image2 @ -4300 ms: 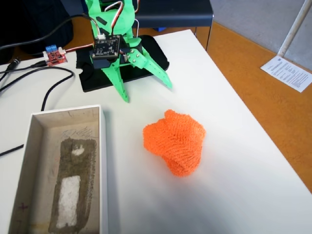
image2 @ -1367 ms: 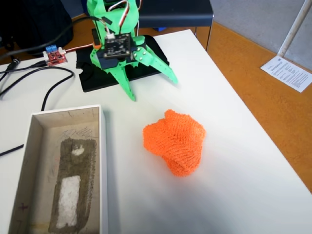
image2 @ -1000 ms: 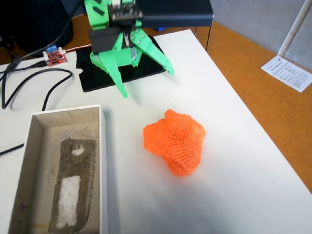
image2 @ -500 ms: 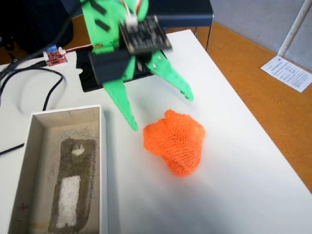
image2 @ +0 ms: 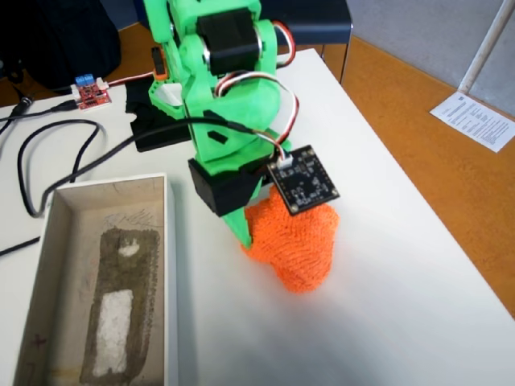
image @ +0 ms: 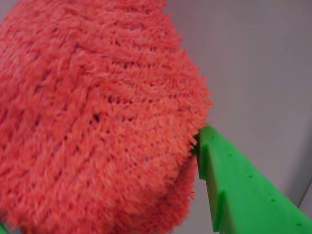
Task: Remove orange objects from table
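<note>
A fuzzy orange knitted object (image: 92,117) fills most of the wrist view, pressed close to the lens, with one green gripper finger (image: 243,190) touching its lower right edge and plain pale table surface behind. In the fixed view, the same orange object (image2: 299,241) sits on the white table (image2: 402,322), and everything else is placed relative to it. The bright green robot arm (image2: 217,72) comes down from above and just to the left of it, its gripper (image2: 256,227) closed around the object's left side, though the fingertips are partly hidden by the fabric, so the grip on the far side is not fully clear. A small black circuit board (image2: 303,178) on the wrist overlaps the object's top. To the left of the orange object lies an open, shallow white box (image2: 96,281) with a stained bottom. Farther up and left, black cables (image2: 56,153) run across the table toward a small red board (image2: 90,92).
</note>
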Motion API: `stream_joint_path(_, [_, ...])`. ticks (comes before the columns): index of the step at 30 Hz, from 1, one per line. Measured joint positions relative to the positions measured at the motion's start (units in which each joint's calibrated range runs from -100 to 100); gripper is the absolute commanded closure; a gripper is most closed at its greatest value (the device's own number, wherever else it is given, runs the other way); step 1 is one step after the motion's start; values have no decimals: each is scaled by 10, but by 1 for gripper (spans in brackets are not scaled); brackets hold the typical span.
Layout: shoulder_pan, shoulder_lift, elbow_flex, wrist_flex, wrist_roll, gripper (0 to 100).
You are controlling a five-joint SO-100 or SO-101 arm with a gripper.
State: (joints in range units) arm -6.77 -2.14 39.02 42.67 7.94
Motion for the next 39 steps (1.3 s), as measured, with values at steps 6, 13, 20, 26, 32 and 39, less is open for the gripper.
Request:
stream_joint_path(6, [7, 19, -14, -27, 5, 100])
stream_joint_path(13, [22, 13, -16, -50, -2, 100])
stream_joint_path(20, [38, -119, -52, 2, -25, 100])
stream_joint_path(26, [128, -254, -192, 107, -23, 100])
stream_joint_path(32, [271, -285, -306, 244, -6, 100])
stream_joint_path(39, [377, -269, -207, 244, 11, 100])
